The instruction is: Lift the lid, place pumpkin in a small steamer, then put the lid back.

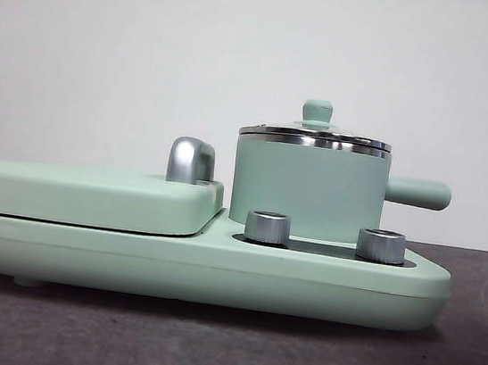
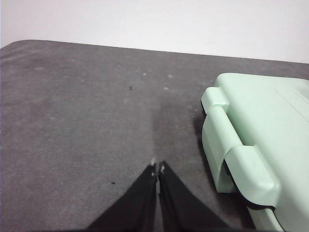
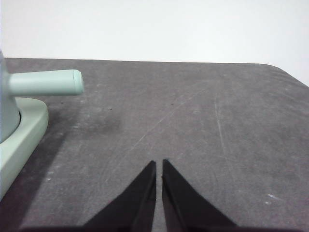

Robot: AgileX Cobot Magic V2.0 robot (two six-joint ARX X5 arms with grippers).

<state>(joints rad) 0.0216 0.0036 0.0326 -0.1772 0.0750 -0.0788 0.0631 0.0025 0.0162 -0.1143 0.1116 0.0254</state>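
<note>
Front view: the small steamer (image 1: pixel 308 191) stands on the mint-green cooker base (image 1: pixel 197 266), at about 3 o'clock from the flat griddle cover (image 1: pixel 89 194). Its stubby side handle (image 1: pixel 418 193) points toward 3 o'clock. The lid (image 1: pixel 315 136) sits seated on the steamer's steel rim, mint knob (image 1: pixel 317 111) at 12 o'clock. Two steel dials (image 1: pixel 268 227) stand just in front of the steamer. A chrome handle (image 1: pixel 190 159) rises at the cover's far right corner. Pumpkin: not visible in any view.

Left gripper (image 2: pixel 157 167): jaws pressed together, holding nothing, hanging over the bare grey table (image 2: pixel 87 121), with the griddle cover's corner (image 2: pixel 251 140) near at about 3 o'clock.

Right gripper (image 3: pixel 158 164): jaws pressed together, empty, over the table; the steamer's handle (image 3: pixel 46 82) lies well apart at about 10 o'clock.
</note>
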